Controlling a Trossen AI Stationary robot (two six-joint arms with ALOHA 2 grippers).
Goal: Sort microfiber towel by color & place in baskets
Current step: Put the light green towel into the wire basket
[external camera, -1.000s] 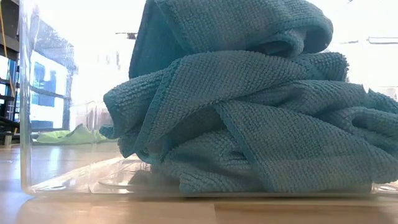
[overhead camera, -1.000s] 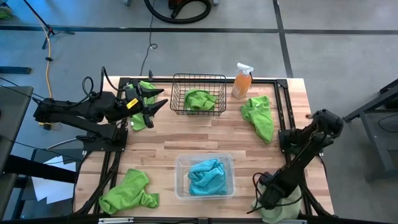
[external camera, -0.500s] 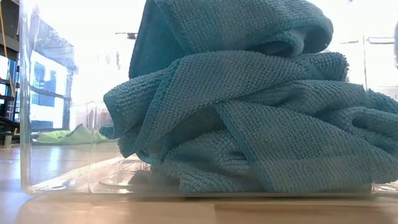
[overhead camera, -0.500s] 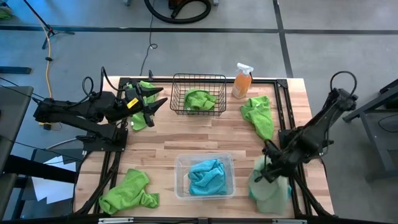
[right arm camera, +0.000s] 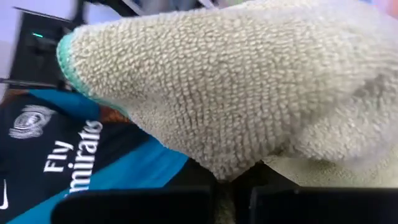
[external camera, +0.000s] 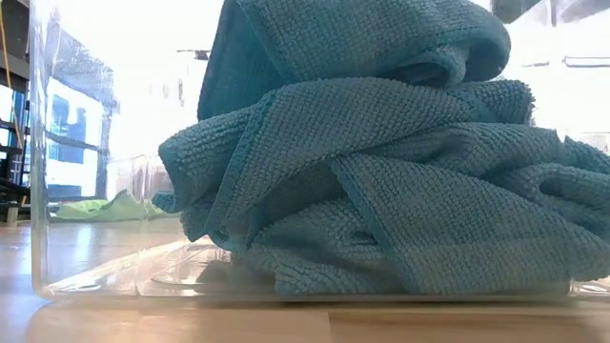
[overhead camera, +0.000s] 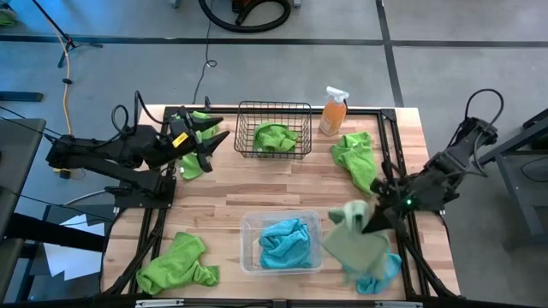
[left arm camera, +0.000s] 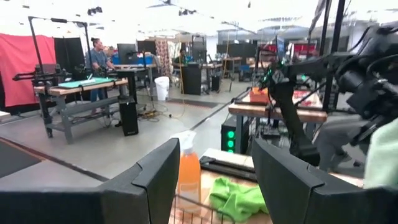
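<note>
Table (overhead camera: 257,192): wooden top carrying both baskets, with loose towels around the clear tub.
Pale sage towel (overhead camera: 353,239): I hold it in my right pincer; it hangs off the table surface, just beside the clear tub on the tub's right, draped below and toward the tub from my fingertips. In the right wrist view it covers the upper and right part of the frame (right arm camera: 249,93), pinched at its lowest fold.
Clear tub (overhead camera: 248,257): at the table's front centre; contains the turquoise towel (overhead camera: 282,242).
Black wire basket (overhead camera: 273,128): behind the clear tub, at the table's back; one lime towel (overhead camera: 275,137) inside.
Loose lime towels: one (overhead camera: 355,160) behind and right of the tub, one (overhead camera: 178,263) left of the tub, one (overhead camera: 193,154) far behind-left of it.
Turquoise cloth (overhead camera: 377,275): right of the tub, under the hanging sage towel.
Right pincer (overhead camera: 375,214): clenched on the pale sage towel, right of the tub.
Left pincer (overhead camera: 210,137): fingers spread, nothing between them, beside the wire basket's left end.
</note>
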